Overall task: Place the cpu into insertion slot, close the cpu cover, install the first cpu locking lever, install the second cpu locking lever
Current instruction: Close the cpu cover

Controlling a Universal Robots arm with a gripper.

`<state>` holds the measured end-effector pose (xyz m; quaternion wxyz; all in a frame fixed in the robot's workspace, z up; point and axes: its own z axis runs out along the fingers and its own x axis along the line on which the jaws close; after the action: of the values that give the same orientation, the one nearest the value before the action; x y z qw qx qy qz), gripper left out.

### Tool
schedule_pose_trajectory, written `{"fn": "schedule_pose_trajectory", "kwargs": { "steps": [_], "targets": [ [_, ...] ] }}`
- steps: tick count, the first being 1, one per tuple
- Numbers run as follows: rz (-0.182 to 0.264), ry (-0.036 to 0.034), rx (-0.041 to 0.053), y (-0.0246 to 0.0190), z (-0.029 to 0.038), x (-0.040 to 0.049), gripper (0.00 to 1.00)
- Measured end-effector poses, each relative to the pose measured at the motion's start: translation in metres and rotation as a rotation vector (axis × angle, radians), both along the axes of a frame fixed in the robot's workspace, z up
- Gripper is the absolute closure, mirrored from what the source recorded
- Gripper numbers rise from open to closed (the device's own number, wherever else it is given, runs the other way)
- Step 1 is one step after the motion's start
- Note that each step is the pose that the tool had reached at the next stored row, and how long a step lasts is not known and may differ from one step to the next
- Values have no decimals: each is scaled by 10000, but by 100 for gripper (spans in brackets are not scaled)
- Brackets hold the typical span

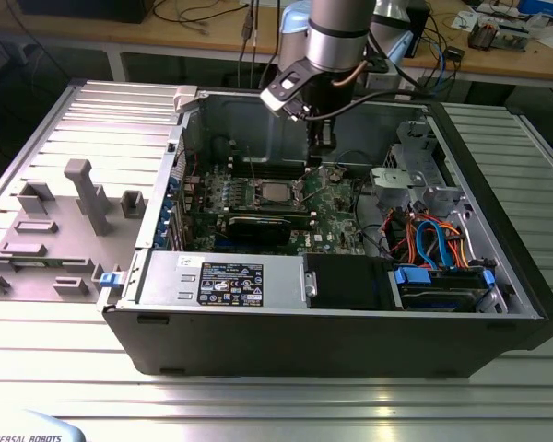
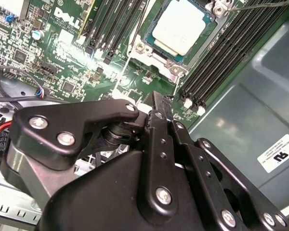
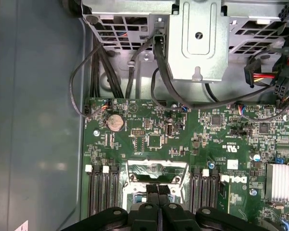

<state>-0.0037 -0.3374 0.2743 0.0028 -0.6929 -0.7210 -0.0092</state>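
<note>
Just off the insertion slot point(image 1: 258, 195), on the exterior view's right of it, we see the tool point(image 1: 318, 158) hanging straight down into the open computer case point(image 1: 304, 345). The case lies on its side on the desk point(image 1: 258, 405), so the motherboard point(image 1: 336, 210) faces up and the arm can reach it from above. The cpu point(image 1: 276, 191) shows as a grey square inside the slot, so we judge the placing done; the tool's tips are hard to pick out against the dark parts around them. In the second wrist view the cpu point(image 2: 183, 26) sits flat in the slot, and a shiny frame we take for the cpu cover point(image 2: 154, 55) stands open on the side toward the tool. It seems to tilt up away from the chip's edges, so it is not yet closed. The tool point(image 2: 156, 98) stands near the slot's corner with its fingers pressed together and nothing visible between them, a pose that would suit pushing rather than gripping. A thin rod point(image 2: 260, 6), likely a locking lever, runs beside the slot with its far end cut off from view. In the first wrist view the tool point(image 3: 159, 193) covers the near edge of the insertion slot point(image 3: 156, 172), hiding whatever the tips touch.
</note>
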Motion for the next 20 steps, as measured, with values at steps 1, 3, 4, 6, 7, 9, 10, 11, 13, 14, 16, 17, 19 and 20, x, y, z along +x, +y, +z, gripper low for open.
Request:
{"fn": "schedule_pose_trajectory", "kwargs": {
  "steps": [1, 3, 4, 6, 7, 9, 10, 11, 13, 14, 16, 17, 19, 20],
  "targets": [
    [0, 0, 0, 0, 0, 8, 89],
    [1, 0, 0, 0, 0, 30, 89],
    [1, 0, 0, 0, 0, 36, 89],
    [0, 0, 0, 0, 0, 46, 89],
    [1, 0, 0, 0, 0, 52, 89],
    [1, 0, 0, 0, 0, 64, 89],
    [1, 0, 0, 0, 0, 73, 89],
    [1, 0, 0, 0, 0, 78, 89],
    [1, 0, 0, 0, 0, 92, 89],
    [1, 0, 0, 0, 0, 99, 89],
    [0, 0, 1, 0, 0, 108, 89],
    [0, 0, 0, 0, 0, 112, 89],
    [0, 0, 0, 0, 0, 124, 89],
    [0, 0, 0, 0, 0, 133, 89]
  ]
}}
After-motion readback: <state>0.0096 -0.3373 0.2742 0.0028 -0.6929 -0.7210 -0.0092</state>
